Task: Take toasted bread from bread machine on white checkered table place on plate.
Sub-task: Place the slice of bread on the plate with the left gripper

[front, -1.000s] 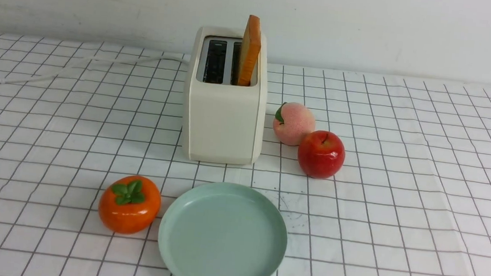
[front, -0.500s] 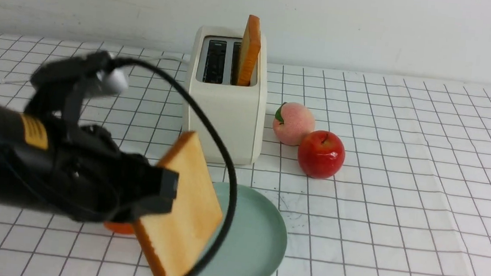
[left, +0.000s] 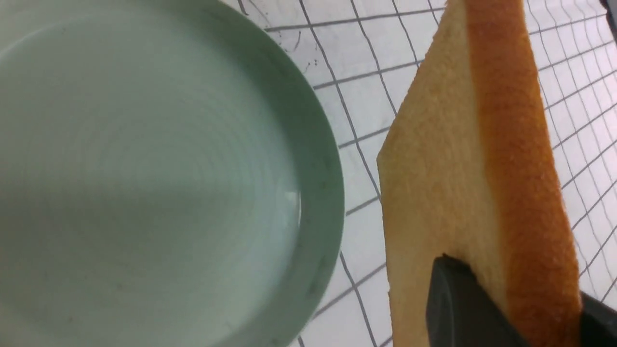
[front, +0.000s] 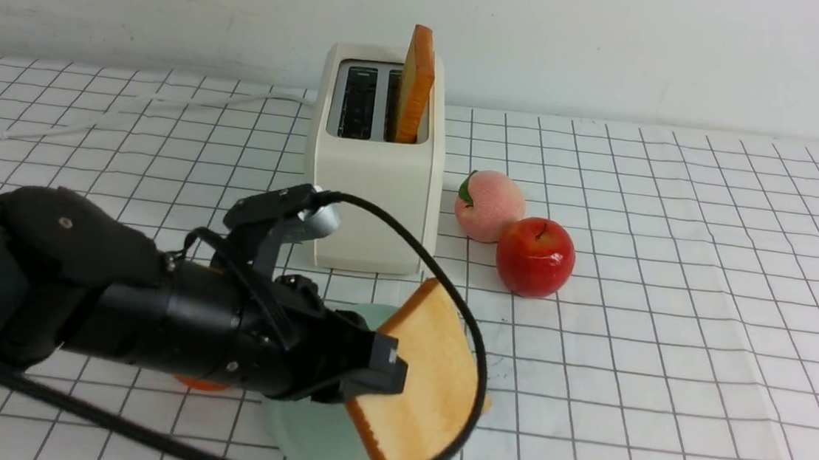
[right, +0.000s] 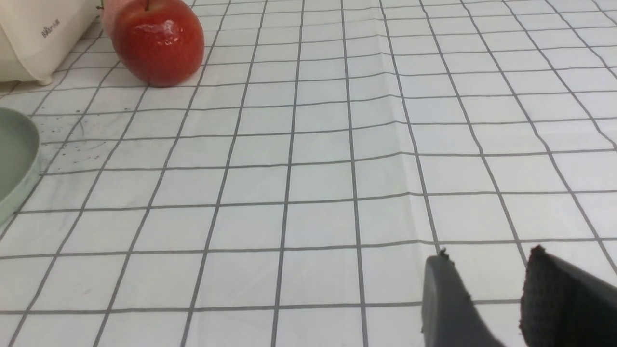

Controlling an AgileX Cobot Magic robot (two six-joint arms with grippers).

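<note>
Front view: left jaws pinch a toasted bread slice (front: 430,376), tilted over the smooth round plate (front: 302,439); another slice (front: 417,82) stands in the boxy bread machine (front: 371,197). Seemingly the placing step; next, level it and release. Left wrist view: porous golden face, darker crust. Right wrist view: right jaws spread, empty, above the gridded desk (right: 337,144).

Tilted toast (front: 430,380) clamped in left gripper (front: 376,369) — over plate (front: 306,439).

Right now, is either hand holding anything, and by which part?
Left hand grips one toast slice at a crust edge, jaws on both faces, slice tilted near the plate. Right hand holds nothing, jaws apart.
</note>
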